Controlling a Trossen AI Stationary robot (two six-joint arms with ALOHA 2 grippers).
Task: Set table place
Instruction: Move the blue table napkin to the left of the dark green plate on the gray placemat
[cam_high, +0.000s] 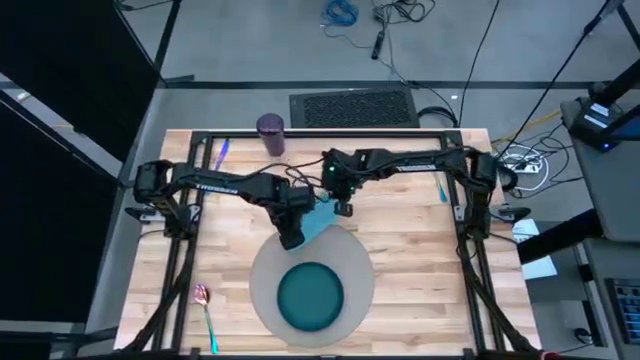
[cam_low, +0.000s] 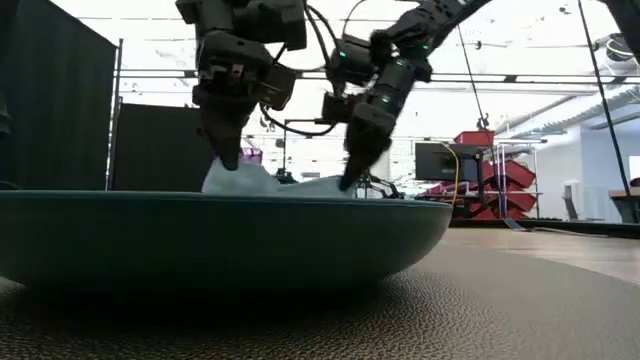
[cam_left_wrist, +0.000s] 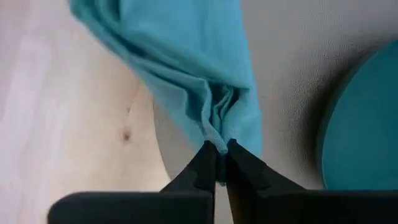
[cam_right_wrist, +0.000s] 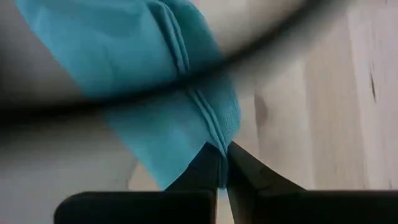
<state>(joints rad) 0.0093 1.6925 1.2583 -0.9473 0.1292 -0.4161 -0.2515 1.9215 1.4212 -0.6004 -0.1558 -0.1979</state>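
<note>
A light blue napkin (cam_high: 320, 218) is held up above the far edge of the round grey mat (cam_high: 262, 280), partly over the wood table (cam_high: 420, 260). My left gripper (cam_high: 292, 236) is shut on its near-left end. My right gripper (cam_high: 343, 208) is shut on its far-right end. The teal plate (cam_high: 310, 298) rests on the mat. In the low view the plate (cam_low: 220, 240) hides the napkin's (cam_low: 270, 182) underside. A purple cup (cam_high: 270, 133) stands at the far edge. The pink-bowled spoon (cam_high: 205, 308) lies near left. My left gripper pinches a bunched, pleated fold of the napkin (cam_left_wrist: 217, 134) between its two fingers, several layers thick. The fingers (cam_low: 228, 160) come from above, pointing down. The cloth runs away from them, slack and creased. My right gripper pinches a folded edge of the napkin (cam_right_wrist: 219, 134) between its two fingers, more than one layer. Its fingers (cam_low: 350, 178) slant down from the far right. The cloth spreads away from them over mat and wood.
A blue utensil (cam_high: 221, 152) lies at the far left beside the cup and another (cam_high: 438, 187) at the far right by the right arm's base. Bare wood shows right of the mat. A black frame (cam_high: 330, 133) borders the table.
</note>
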